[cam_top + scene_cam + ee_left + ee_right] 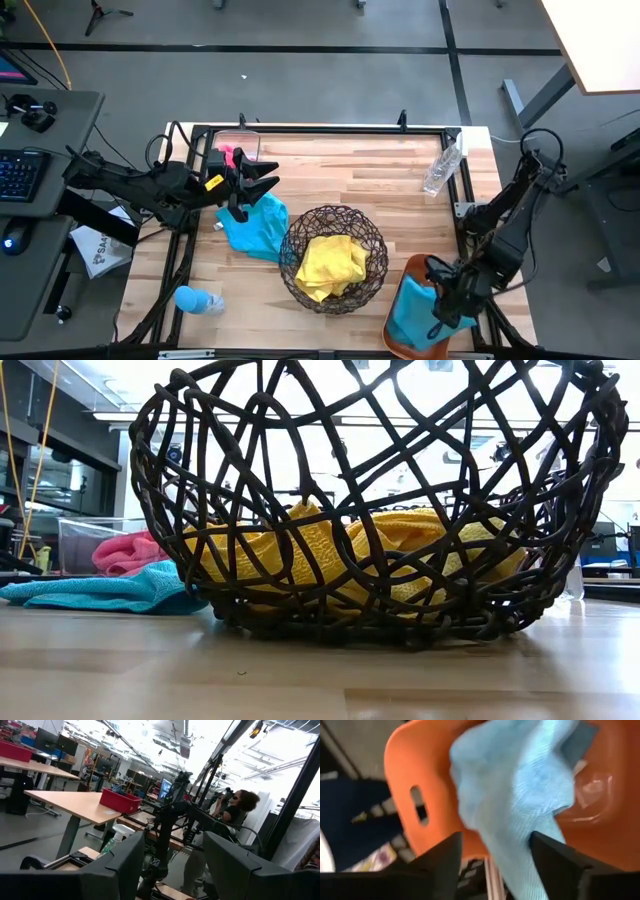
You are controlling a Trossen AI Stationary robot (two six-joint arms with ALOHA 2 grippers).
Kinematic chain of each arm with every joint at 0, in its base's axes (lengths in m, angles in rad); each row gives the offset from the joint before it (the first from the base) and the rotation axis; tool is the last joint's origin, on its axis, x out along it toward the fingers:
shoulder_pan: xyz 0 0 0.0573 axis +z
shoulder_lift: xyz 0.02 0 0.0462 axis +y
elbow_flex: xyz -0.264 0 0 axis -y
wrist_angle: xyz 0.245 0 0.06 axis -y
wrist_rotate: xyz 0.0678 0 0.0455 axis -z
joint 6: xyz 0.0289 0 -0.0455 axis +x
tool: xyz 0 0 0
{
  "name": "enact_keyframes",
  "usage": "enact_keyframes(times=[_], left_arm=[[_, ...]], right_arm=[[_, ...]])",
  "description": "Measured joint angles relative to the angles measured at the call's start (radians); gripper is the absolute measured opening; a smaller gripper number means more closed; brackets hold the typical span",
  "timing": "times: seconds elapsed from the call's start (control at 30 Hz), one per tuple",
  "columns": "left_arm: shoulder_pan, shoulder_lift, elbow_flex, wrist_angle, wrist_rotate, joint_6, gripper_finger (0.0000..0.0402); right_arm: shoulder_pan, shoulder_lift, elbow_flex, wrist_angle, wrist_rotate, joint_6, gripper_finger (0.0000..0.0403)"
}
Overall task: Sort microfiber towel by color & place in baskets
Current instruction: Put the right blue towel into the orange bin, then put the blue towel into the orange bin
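Note:
My right gripper (437,318) (495,845) hovers open over the salmon-orange tub (412,270) (405,765) at the table's near right corner. A teal towel (410,310) (515,785) is bunched in the tub and reaches up between the fingers. My left gripper (270,178) (175,845) is open and level, above a second teal towel (255,228) (110,592) that lies crumpled on the table. The yellow towel (330,265) (330,550) lies in the wire basket (300,235) (160,480). A pink towel (228,153) (125,552) sits in the clear bin (245,143) (75,535). My right gripper comes from above, pointing down into the tub, with a fold of the teal towel (520,835) between its spread fingers. The cloth lies close against one finger (545,855); whether it touches I cannot tell. The towel's bulk rests in the tub.
A clear plastic bottle (440,170) lies near the far right corner and a light-blue bottle (195,299) near the near left edge. Bare wood shows between the bin and the clear bottle. A person (240,805) sits in the room beyond the table.

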Motion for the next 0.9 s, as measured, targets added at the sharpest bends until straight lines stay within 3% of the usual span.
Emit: enact_keyframes(times=[0.1, 0.2, 0.27, 0.37, 0.5, 0.57, 0.67, 0.73, 0.8, 0.9], left_arm=[[0.000, 0.000, 0.000, 0.000, 0.000, 0.001, 0.0190], [0.000, 0.000, 0.000, 0.001, 0.000, 0.020, 0.0190], [0.000, 0.000, 0.000, 0.000, 0.000, 0.042, 0.0190], [-0.001, 0.000, 0.019, -0.073, 0.003, 0.094, 0.0190], [-0.003, 0.003, 0.105, -0.430, 0.019, 0.067, 0.0190], [-0.002, 0.024, 0.189, -0.697, 0.000, -0.022, 0.0187], [0.019, 0.085, 0.329, -1.106, -0.015, -0.229, 0.0178], [0.042, 0.138, 0.392, -1.309, 0.038, -0.343, 0.0171], [0.062, 0.188, 0.405, -1.446, 0.138, -0.411, 0.0165], [0.068, 0.258, 0.354, -1.502, 0.283, -0.408, 0.0158]], right_arm=[[-0.033, -0.012, 0.026, -0.005, -0.074, -0.026, 0.0277], [-0.045, -0.027, 0.063, -0.007, -0.054, -0.029, 0.0302], [-0.045, -0.037, 0.096, 0.000, 0.017, -0.046, 0.0311], [-0.043, -0.044, 0.153, 0.023, 0.211, -0.100, 0.0316], [-0.053, -0.044, 0.197, 0.048, 0.513, -0.184, 0.0316], [-0.078, -0.044, 0.199, 0.061, 0.579, -0.215, 0.0316], [-0.131, -0.044, 0.195, 0.049, 0.574, -0.246, 0.0316], [-0.175, -0.044, 0.190, 0.026, 0.546, -0.266, 0.0316], [-0.218, -0.043, 0.190, 0.013, 0.524, -0.291, 0.0316], [-0.275, -0.043, 0.190, 0.015, 0.516, -0.341, 0.0316]])
